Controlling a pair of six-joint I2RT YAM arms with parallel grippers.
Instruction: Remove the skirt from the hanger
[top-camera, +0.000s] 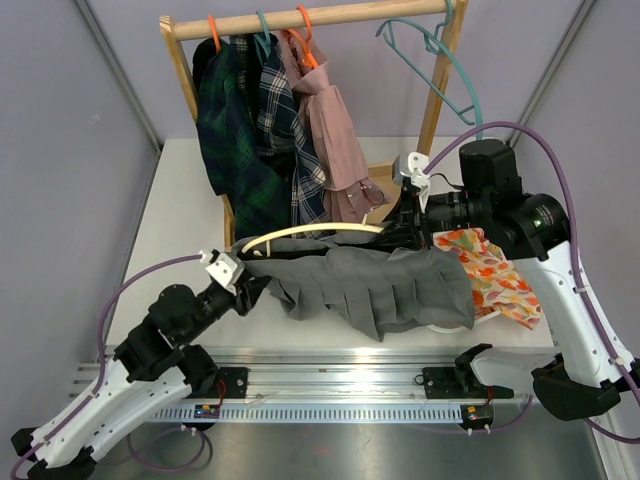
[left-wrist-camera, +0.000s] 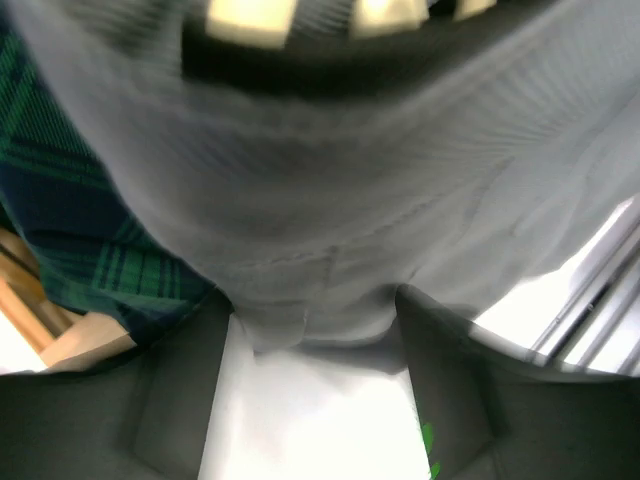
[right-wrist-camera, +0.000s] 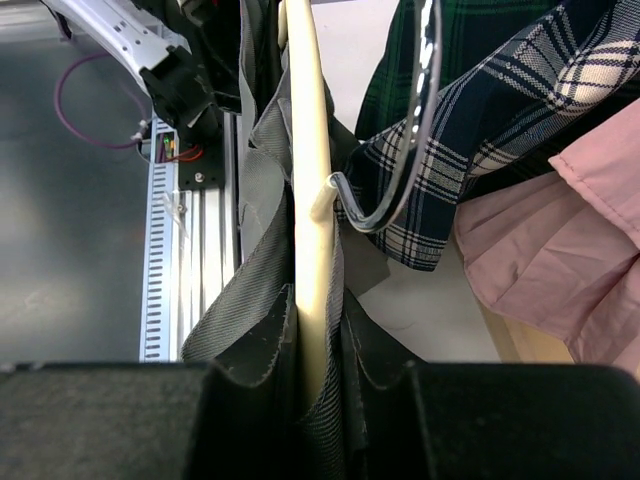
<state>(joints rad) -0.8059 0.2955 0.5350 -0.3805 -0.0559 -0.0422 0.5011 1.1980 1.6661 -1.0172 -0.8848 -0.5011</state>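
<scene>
Left gripper (top-camera: 252, 285) is closing on one end of the grey pleated skirt (top-camera: 380, 285), which stretches between both arms above the table's (top-camera: 180, 200) near edge. Right gripper (top-camera: 398, 232) is clamped on the cream hanger (top-camera: 300, 233), skirt fabric draped around it.

Left fingers (left-wrist-camera: 150, 400) closing, right fingers (right-wrist-camera: 500, 420) clamped.

Left wrist view: skirt (left-wrist-camera: 330, 200) blurred, overflowing the top edge. Overhead view: tips of left tool (top-camera: 255, 285) and one end of hanger (top-camera: 300, 232) buried in cloth.
</scene>
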